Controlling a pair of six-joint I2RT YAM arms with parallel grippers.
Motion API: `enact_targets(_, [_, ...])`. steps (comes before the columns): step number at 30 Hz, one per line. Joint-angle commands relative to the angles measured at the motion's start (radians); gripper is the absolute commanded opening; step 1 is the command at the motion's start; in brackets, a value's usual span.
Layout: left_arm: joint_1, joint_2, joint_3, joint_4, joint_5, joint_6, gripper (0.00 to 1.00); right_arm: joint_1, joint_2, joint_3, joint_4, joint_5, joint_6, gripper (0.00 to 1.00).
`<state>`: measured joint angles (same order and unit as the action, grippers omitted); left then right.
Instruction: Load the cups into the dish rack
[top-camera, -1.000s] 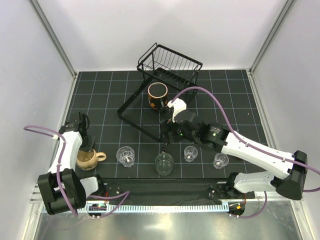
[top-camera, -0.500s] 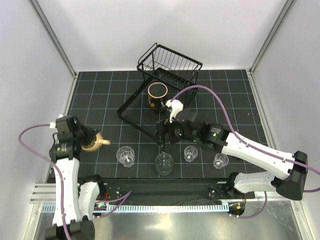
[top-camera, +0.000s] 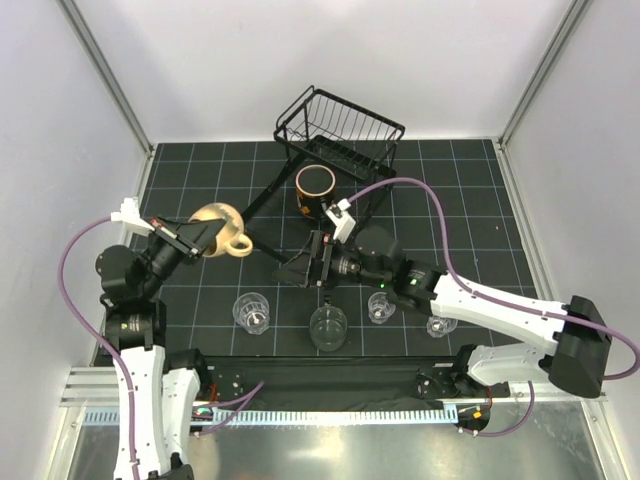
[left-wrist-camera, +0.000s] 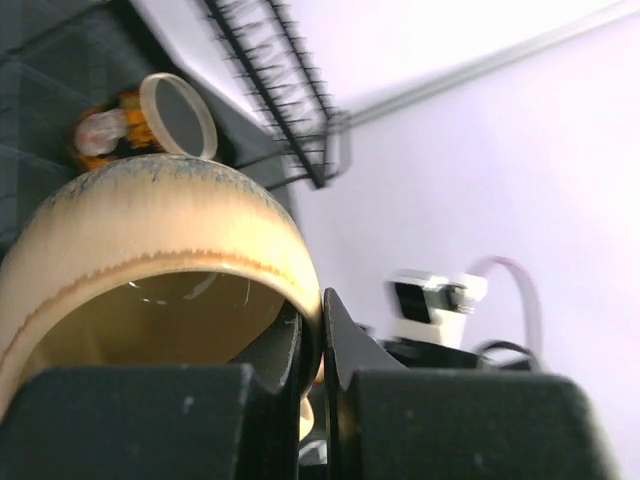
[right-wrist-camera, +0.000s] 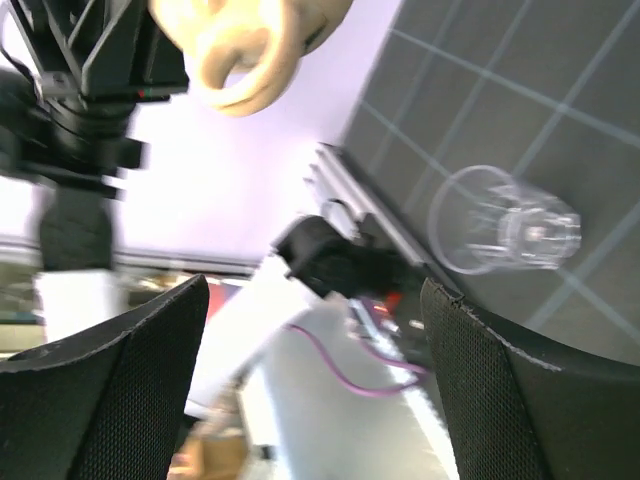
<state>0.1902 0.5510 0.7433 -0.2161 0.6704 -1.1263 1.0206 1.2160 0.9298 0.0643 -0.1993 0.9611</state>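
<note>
My left gripper (top-camera: 206, 236) is shut on the rim of the round beige handled mug (top-camera: 218, 226), one finger inside and one outside, and holds it in the air left of the dish rack (top-camera: 342, 128). The left wrist view shows that mug (left-wrist-camera: 150, 255) pinched in the gripper (left-wrist-camera: 322, 312), with the brown-rimmed cup (left-wrist-camera: 150, 118) and the rack (left-wrist-camera: 285, 95) beyond. The brown-rimmed cup (top-camera: 314, 190) stands inside the rack's flat lower frame. My right gripper (top-camera: 300, 266) is open and empty, pointing left at the mug (right-wrist-camera: 245, 45). Several clear tumblers (top-camera: 251, 311) (top-camera: 328, 327) (top-camera: 380, 307) stand along the front.
Another clear tumbler (top-camera: 440, 321) stands at the front right, under the right forearm. The right wrist view shows one tumbler (right-wrist-camera: 505, 222) on the black gridded mat and the left arm (right-wrist-camera: 85, 95) opposite. White walls close in the mat at both sides and the back.
My left gripper closed on the beige mug at the front left, lifted it and carried it up and right toward the rack. The right gripper swung left toward it, still open.
</note>
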Motion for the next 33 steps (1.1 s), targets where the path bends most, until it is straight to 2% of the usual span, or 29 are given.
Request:
enact_targets(1, [-0.005, -0.039, -0.059, 0.505, 0.106, -0.228, 0.0, 0.01, 0.034, -0.046, 0.337, -0.035, 0.26, 0.86])
enact_targets(4, [-0.006, -0.062, -0.105, 0.685, 0.086, -0.324, 0.0, 0.021, 0.045, -0.025, 0.347, 0.007, 0.275, 0.86])
enact_targets(11, [-0.014, -0.08, -0.111, 0.782, 0.103, -0.389, 0.01, 0.022, 0.063, 0.026, 0.358, 0.032, 0.287, 0.87])
enact_targets(14, [-0.029, -0.089, -0.113, 0.842, 0.11, -0.406, 0.0, 0.026, 0.089, 0.038, 0.423, 0.02, 0.307, 0.87])
enact_targets(23, [-0.041, -0.086, -0.105, 0.873, 0.135, -0.415, 0.01, 0.056, 0.149, 0.102, 0.535, -0.009, 0.334, 0.86])
enact_targets(27, [-0.054, -0.083, -0.105, 0.886, 0.138, -0.421, 0.0, 0.062, 0.209, 0.147, 0.591, -0.035, 0.346, 0.8])
enact_targets(33, [-0.06, -0.095, -0.12, 0.906, 0.141, -0.437, 0.0, 0.065, 0.275, 0.175, 0.666, -0.035, 0.373, 0.61])
